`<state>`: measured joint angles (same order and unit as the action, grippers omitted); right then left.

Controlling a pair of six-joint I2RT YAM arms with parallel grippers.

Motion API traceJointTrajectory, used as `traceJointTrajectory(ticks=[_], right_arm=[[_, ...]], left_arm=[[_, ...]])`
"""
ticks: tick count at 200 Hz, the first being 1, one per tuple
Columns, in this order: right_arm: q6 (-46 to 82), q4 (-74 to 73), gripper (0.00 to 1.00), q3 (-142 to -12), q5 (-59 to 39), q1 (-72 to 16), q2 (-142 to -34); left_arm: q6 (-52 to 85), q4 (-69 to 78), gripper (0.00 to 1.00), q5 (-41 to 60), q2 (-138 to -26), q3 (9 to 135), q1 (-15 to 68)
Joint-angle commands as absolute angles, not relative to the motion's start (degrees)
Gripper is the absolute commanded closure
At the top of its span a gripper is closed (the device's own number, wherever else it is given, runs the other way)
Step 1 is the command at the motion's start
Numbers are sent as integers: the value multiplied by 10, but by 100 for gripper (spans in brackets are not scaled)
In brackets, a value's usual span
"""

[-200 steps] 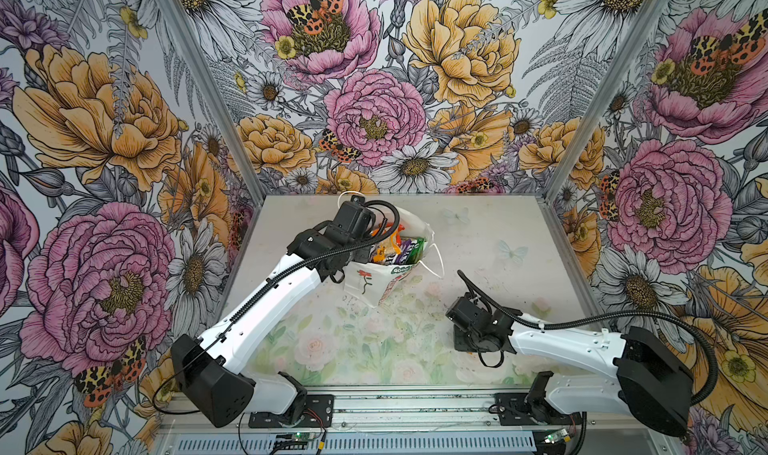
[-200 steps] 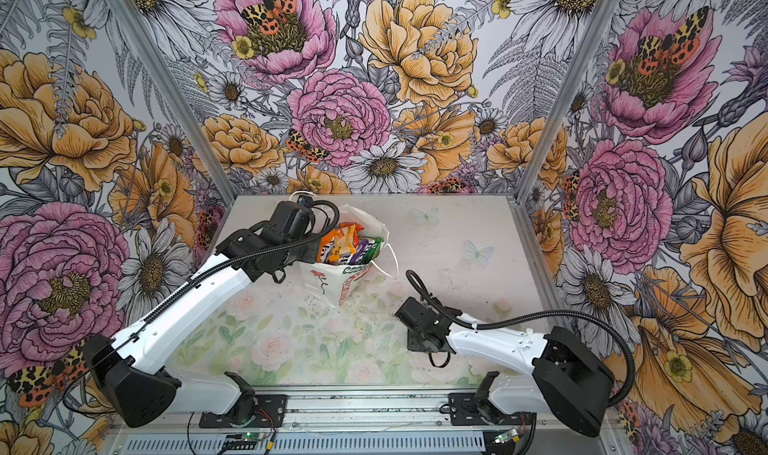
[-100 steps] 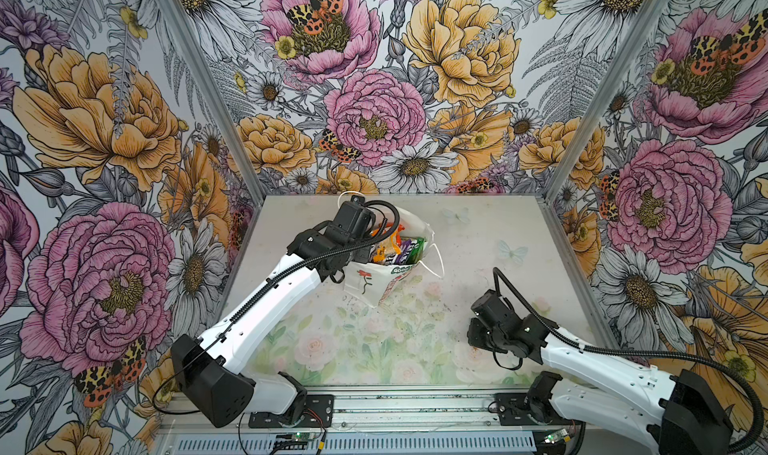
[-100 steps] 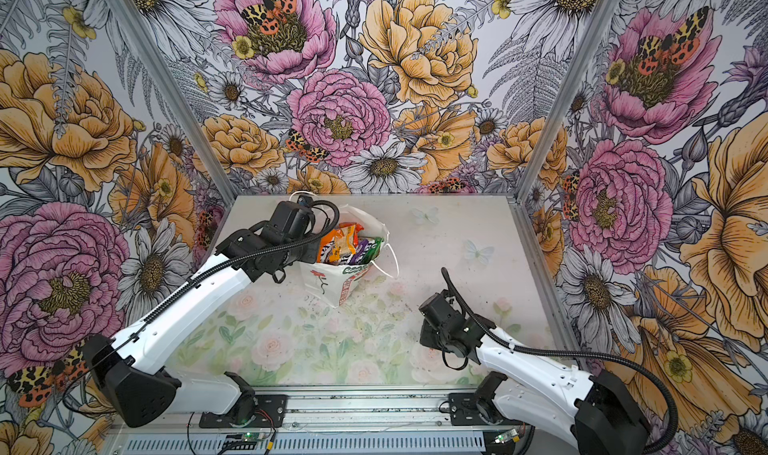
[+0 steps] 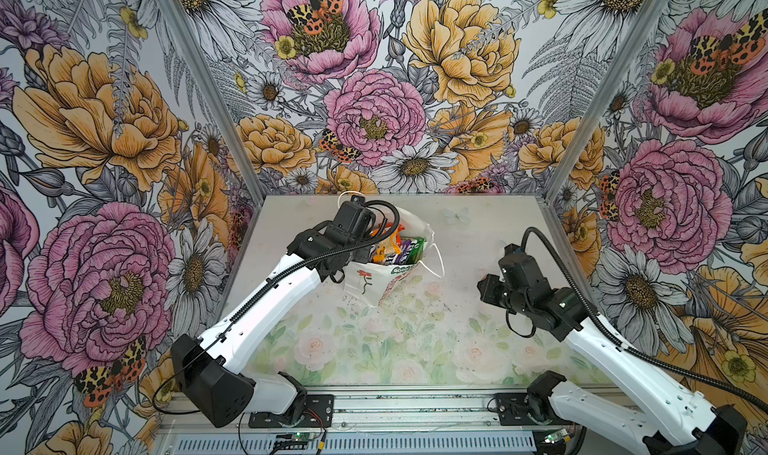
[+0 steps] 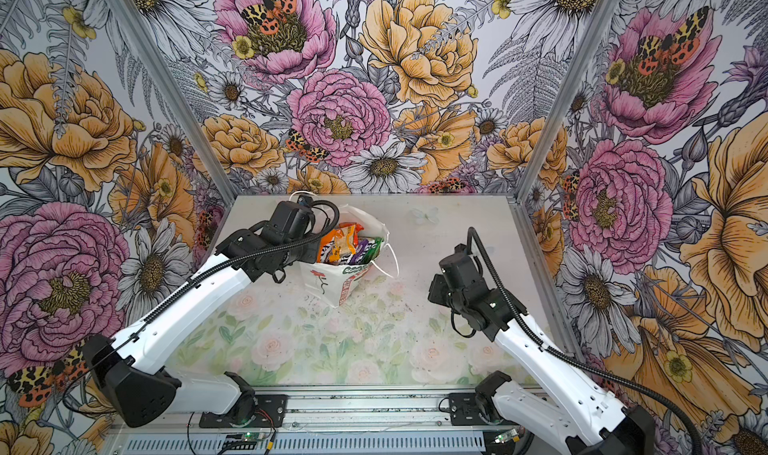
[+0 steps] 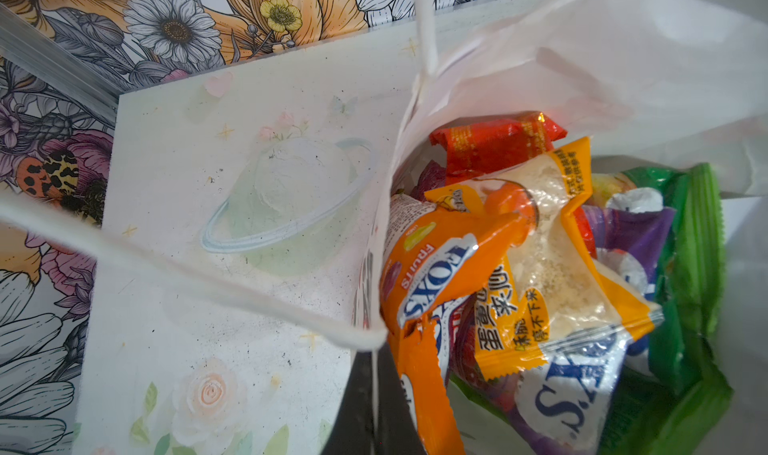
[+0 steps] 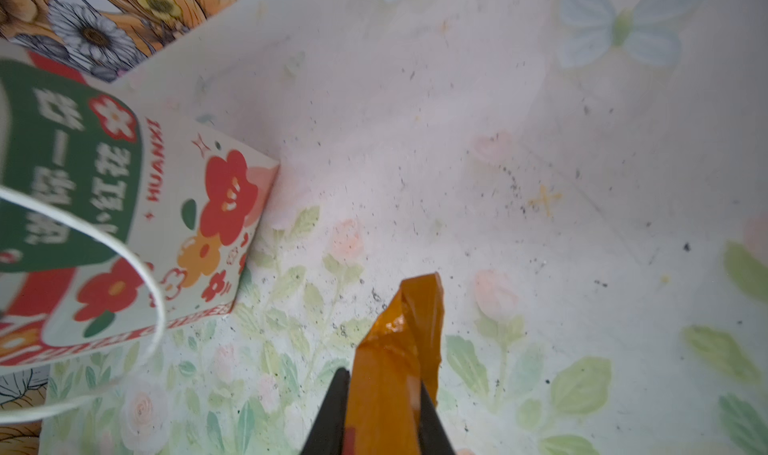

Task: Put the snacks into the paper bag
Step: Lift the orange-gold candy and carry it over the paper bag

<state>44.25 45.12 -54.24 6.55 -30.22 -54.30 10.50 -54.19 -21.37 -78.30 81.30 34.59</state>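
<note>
Starting on the left: the left gripper [image 7: 374,374] has its jaws pressed together on the rim of the paper bag [image 5: 374,282]. The thin white wall runs straight down between the two dark fingers, so that arm is busy propping the mouth open. One cord handle [image 7: 208,282] stretches across its wrist view, outside the bag.

Now the bag itself. It stands toward the back of the table [image 5: 374,349], a little left of centre in both top views, mouth up, and it's well filled. Snacks [image 7: 498,266] in orange, red, purple and green are piled inside, below the rim. No loose packet on the table that I can see.

Across to the right, and here's the one that matters: the right gripper [image 8: 382,390] is pinching an orange packet [image 8: 399,340]. Its jaws are only slightly apart, with the crumpled film squeezed between them. The packet's long axis runs straight out past the fingertips, in line with the fingers. This gripper hangs over bare table, well apart from the bag. The bag lies to its left, with its flowered face turned that way.

So the carry, I'd say, goes leftward and up over the rim, then down into whatever gap is left on the right-hand side of the mouth. The right arm is the one doing the carrying. I reckon the packet may end up resting on top of the pile.
</note>
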Motion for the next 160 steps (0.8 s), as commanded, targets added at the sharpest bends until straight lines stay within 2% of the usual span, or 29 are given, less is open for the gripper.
traceJointTrajectory(ticks=[1,47,94,160], right_arm=[[376,460,100,-623,96,-298,-577],[351,434,100,-762,64,-309,-668],[321,424,100,-866,66,-382,-763],[291,424,100,-950,85,-437,-861]], left_arm=[[110,-519,100,-210,-765,821,342],[109,-519,100,-209,-762,821,343],[108,-519,100,-214,-758,822,345],[108,-519,100,-219,-753,822,344]])
